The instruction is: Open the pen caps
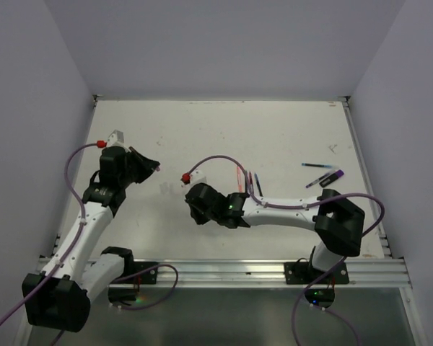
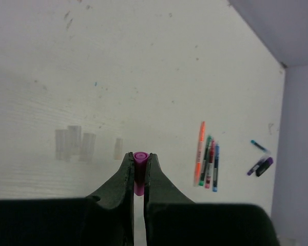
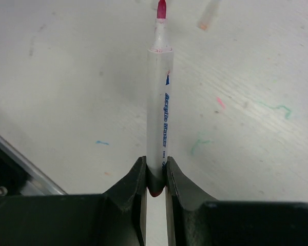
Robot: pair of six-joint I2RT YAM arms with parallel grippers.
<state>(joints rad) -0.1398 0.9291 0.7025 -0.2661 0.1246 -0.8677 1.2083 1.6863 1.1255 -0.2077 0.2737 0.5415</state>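
Observation:
My left gripper (image 2: pixel 139 160) is shut on a small magenta pen cap (image 2: pixel 139 183), which stands upright between the fingers above the table. My right gripper (image 3: pixel 155 168) is shut on the rear end of a white marker body (image 3: pixel 159 102). The marker's bare red tip (image 3: pixel 161 8) points away from the gripper. In the top view the left gripper (image 1: pixel 154 167) hangs at the left. The right gripper (image 1: pixel 194 204) hangs near the middle, facing it, with the marker hidden by the arm. Several flat greyish patches mark the table ahead of the left gripper.
A row of several pens (image 2: pixel 207 161) lies right of centre and shows in the top view as pens (image 1: pixel 248 180). More pens (image 1: pixel 323 176) lie near the right edge. White walls close the table at the back and both sides.

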